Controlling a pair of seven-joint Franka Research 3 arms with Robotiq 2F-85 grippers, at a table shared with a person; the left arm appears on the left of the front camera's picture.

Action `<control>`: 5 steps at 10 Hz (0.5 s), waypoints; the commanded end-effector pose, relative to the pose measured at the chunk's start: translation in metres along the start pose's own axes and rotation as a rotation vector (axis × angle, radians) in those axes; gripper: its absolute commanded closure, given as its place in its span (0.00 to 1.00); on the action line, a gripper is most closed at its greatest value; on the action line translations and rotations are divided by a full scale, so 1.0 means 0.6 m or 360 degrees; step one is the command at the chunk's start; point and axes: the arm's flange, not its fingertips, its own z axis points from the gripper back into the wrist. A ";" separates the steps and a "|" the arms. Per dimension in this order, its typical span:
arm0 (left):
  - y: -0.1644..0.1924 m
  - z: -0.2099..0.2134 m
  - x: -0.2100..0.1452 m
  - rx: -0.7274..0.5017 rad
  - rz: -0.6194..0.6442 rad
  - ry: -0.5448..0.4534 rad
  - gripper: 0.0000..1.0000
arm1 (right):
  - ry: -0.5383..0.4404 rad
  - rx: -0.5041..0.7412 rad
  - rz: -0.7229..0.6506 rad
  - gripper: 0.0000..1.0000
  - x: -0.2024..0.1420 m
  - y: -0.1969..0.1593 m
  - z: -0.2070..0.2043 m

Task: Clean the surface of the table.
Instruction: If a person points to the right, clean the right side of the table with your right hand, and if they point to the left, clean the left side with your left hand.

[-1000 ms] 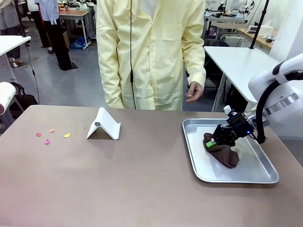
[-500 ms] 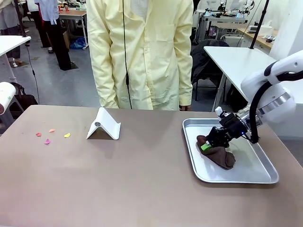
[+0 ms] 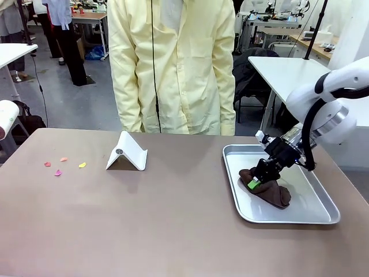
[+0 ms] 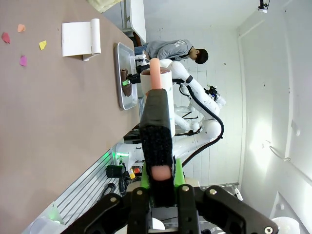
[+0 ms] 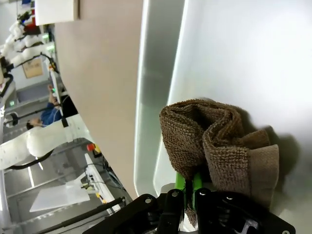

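Observation:
The taupe-brown table (image 3: 144,219) carries several small coloured scraps (image 3: 57,172) near its left end. At the right, a crumpled brown cloth (image 3: 270,191) lies in a silver tray (image 3: 314,199). My right gripper (image 3: 253,183) is shut on the cloth's left end. The right wrist view shows the cloth (image 5: 214,141) pinched between the green pads of my right gripper (image 5: 190,187), close to the tray's rim (image 5: 156,97). My left gripper (image 4: 160,178) is shut on a black block-shaped tool (image 4: 157,126) with a pale pink stem, held above the table (image 4: 44,122).
A white folded stand (image 3: 127,153) sits at the table's back middle. A person in a yellow coat (image 3: 173,63) stands at the far edge behind it. White-topped tables (image 3: 288,72) stand behind on the right. The scraps (image 4: 23,60) and stand (image 4: 80,38) appear in the left wrist view.
My right gripper has dragged the brown cloth a little toward the tray's left side. The person has shifted left, and the hand seen earlier is out of sight.

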 end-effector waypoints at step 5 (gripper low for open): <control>-0.009 -0.001 -0.004 0.0006 0.0013 -0.0004 1.00 | -0.0383 -0.0327 -0.0204 0.94 -0.054 -0.055 0.079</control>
